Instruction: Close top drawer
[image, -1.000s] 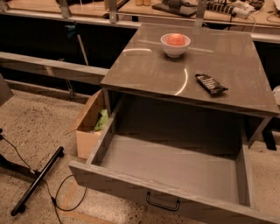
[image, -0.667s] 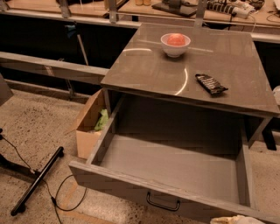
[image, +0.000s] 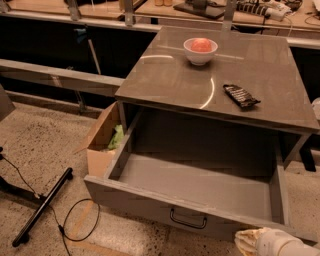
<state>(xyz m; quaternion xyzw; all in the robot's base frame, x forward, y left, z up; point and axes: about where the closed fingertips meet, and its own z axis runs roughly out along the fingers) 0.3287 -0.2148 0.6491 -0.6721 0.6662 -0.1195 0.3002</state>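
The top drawer (image: 195, 182) is pulled far out of the grey cabinet, its broad grey box interior open to view with nothing in it. Its flat front (image: 150, 207) faces me along the bottom, with a small black handle (image: 188, 220) at the centre. My gripper (image: 265, 242) shows as a pale shape at the bottom right corner, just below the right end of the drawer front. The lower drawers are out of view.
On the cabinet top (image: 170, 75) stand a white bowl (image: 200, 50) with something red in it and a dark snack packet (image: 241, 95). A cardboard box (image: 102, 142) sits on the floor left of the drawer. A black bar (image: 42, 207) and a cable (image: 75, 225) lie on the floor at left.
My gripper has come up into view at the bottom right, by the drawer front. The drawer has gone in a little but is still open.
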